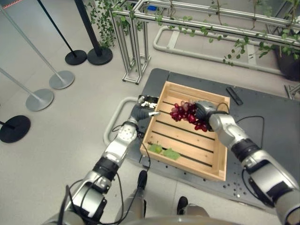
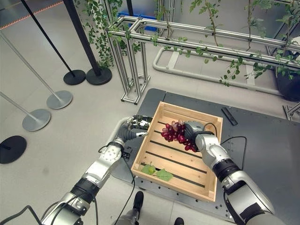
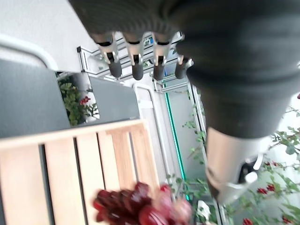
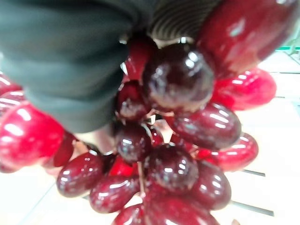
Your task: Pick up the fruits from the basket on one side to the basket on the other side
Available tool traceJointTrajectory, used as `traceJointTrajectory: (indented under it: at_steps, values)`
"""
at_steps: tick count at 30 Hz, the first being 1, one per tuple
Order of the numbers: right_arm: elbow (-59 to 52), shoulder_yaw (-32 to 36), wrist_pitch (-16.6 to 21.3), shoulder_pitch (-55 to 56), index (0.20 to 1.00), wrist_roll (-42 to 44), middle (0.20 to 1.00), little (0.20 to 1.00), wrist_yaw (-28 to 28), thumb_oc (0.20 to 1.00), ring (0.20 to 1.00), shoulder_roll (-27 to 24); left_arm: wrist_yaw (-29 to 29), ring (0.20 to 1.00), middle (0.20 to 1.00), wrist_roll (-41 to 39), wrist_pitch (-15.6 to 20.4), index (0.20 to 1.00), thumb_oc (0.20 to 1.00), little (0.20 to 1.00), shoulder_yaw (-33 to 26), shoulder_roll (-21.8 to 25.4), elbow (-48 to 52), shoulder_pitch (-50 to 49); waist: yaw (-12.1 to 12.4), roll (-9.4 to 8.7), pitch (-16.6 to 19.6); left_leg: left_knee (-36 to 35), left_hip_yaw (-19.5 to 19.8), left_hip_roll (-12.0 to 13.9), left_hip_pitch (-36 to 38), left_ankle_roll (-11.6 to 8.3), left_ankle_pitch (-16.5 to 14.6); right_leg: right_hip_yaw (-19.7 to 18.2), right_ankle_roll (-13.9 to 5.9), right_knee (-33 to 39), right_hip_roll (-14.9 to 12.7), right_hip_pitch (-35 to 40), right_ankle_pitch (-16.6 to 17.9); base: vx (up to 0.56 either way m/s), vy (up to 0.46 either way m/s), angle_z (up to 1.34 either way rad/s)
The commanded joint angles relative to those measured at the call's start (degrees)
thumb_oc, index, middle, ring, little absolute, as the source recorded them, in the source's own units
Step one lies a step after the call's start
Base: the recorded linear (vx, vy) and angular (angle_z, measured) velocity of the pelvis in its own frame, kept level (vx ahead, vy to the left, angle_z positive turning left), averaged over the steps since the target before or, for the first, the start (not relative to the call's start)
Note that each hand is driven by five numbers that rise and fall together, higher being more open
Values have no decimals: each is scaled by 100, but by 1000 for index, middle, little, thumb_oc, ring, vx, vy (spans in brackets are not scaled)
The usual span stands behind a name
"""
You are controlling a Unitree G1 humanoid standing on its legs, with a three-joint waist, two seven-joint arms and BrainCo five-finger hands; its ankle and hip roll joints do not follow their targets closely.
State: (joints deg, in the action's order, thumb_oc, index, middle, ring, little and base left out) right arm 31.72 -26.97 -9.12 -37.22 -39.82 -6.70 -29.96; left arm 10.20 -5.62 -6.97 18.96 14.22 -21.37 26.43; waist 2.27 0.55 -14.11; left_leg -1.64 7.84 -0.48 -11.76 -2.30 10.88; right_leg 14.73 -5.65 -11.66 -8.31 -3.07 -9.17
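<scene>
Grapes (image 4: 178,154), a dark red bunch, hang right against the right wrist camera; the right hand (image 1: 205,111) is curled round the top of the bunch and holds it above the far half of the crate (image 1: 159,140), clear of the slats. Left hand (image 2: 132,130) sits outside the crate's left wall near the far corner, fingers (image 3: 136,65) straight and relaxed, holding nothing. Two green leaves (image 1: 164,151) lie on the slats at the near end. Crate rests on a dark grey worktop (image 1: 272,136).

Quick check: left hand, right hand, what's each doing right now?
Left hand: open, holding nothing, beside the wooden crate.
Right hand: shut on the red grape bunch, over the crate.
</scene>
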Motion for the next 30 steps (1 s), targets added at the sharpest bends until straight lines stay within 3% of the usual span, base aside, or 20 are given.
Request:
traceJointTrajectory:
  at_steps: [1,5,6,12,30]
  values:
    - [-298,-5,64,-118,200,-93,200,200,83,200,200,141,41,1000,1000,324,208,1000,1000,1000,-57,141,44,79,-7,-410,263,326,-344,27,153,46,-1035,-95,-333,57,-647,-369,417,0,0,0]
    - [-226,-32,37,-49,200,-226,200,200,15,200,200,220,25,1000,1000,561,127,1000,1000,1000,-21,152,-11,37,-3,-409,276,323,-353,12,160,54,-1040,-112,-337,64,-648,-369,419,0,0,0]
    - [-19,-226,-114,-1150,200,189,200,200,-251,200,200,173,38,1000,1000,566,113,1000,1000,1000,129,277,-42,-70,102,-438,339,326,-341,4,194,44,-1086,-106,-331,51,-649,-338,373,0,0,0]
    - [515,-241,-184,-1877,200,787,200,200,280,200,200,77,-91,1000,1000,473,41,1000,1000,1000,329,167,-392,92,87,-516,392,329,-357,-3,186,43,-1044,-116,-321,102,-633,-333,451,0,0,1]
    - [1081,-558,-243,-1962,200,699,200,200,503,200,200,811,158,1000,1000,465,103,1000,1000,1000,832,-182,-735,519,119,-571,434,324,-273,-4,193,37,-1029,-59,-295,139,-606,-276,453,0,0,0]
